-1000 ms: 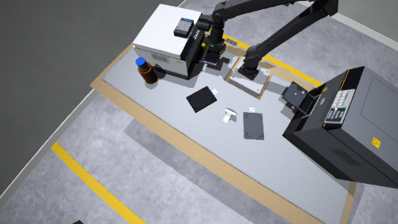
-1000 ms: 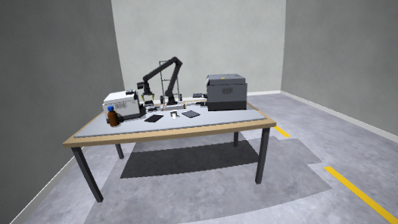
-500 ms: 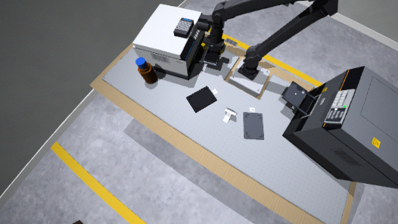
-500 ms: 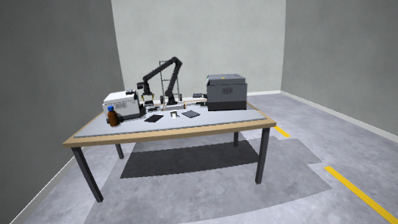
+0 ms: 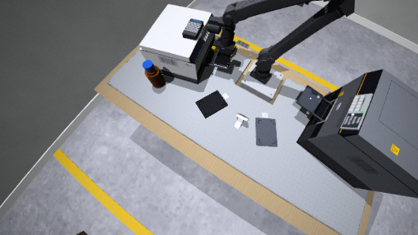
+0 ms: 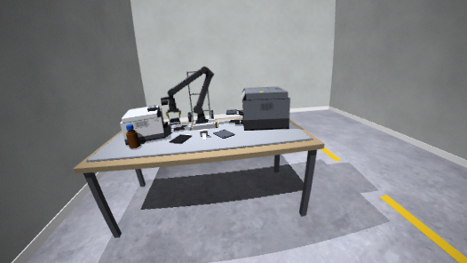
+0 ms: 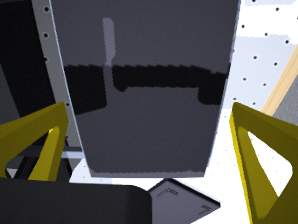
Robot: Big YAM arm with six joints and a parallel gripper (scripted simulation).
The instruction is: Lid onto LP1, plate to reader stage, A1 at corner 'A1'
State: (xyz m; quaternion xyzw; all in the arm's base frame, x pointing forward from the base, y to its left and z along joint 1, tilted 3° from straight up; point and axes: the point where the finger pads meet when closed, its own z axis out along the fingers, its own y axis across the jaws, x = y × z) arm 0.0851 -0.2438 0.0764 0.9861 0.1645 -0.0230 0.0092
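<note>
My gripper point(image 5: 223, 59) hangs over the stage at the front of the white dispenser point(image 5: 175, 40), fingers fully open. In the wrist view the dark, glossy lid point(image 7: 147, 76) covers the plate on that stage. It lies between and below my yellow fingers, and they do not touch it. The plate itself is hidden under the lid. The reader point(image 5: 369, 131) stands at the right with its empty stage point(image 5: 311, 99) extended. Two flat bench positions lie on the deck, one black point(image 5: 211, 104) and one grey point(image 5: 266, 132). Their labels are too small to read.
A brown capped bottle point(image 5: 154, 74) with a blue cap stands on the bench beside the dispenser. A small white item point(image 5: 240, 120) lies between the two bench positions. The arm's base point(image 5: 262, 77) sits at the back of the deck.
</note>
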